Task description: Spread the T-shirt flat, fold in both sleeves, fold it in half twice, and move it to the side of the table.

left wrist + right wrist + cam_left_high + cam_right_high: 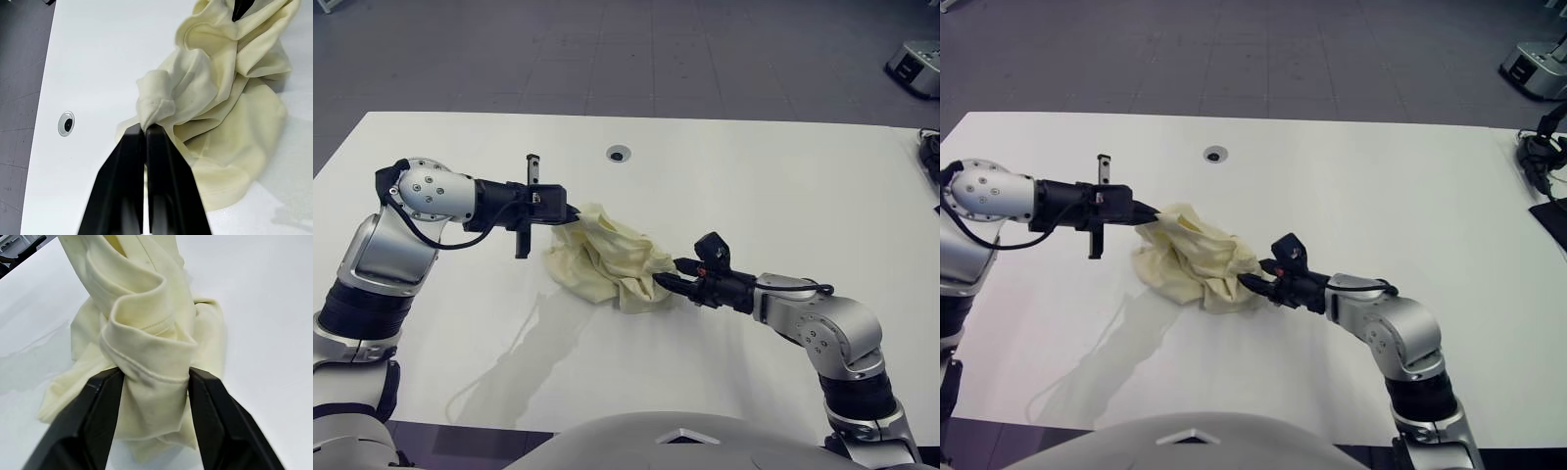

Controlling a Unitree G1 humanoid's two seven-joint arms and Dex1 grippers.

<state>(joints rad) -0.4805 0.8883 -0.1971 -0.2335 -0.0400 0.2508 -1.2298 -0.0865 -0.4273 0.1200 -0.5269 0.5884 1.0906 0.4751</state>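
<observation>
Pale yellow fabric, the T-shirt (607, 259) sits as a crumpled heap near the middle of the white table (754, 176), bunched up rather than spread. My left gripper (570, 211) comes in from the left and meets the heap's far left edge. Its two black fingers (161, 166) are pressed together on a small hemmed fold, which puckers just past their tips. My right gripper (664, 279) comes in from the right, low over the tabletop, at the heap's near right edge. Its fingers (215, 406) stand on either side of a thick roll of cloth with a stitched hem, still open around it and not yet squeezing it. The cloth rises in loose folds between my two grippers, and its lower part lies on the table. On the far side a small round grommet hole (619, 154) is set in the tabletop, well apart from the shirt.
</observation>
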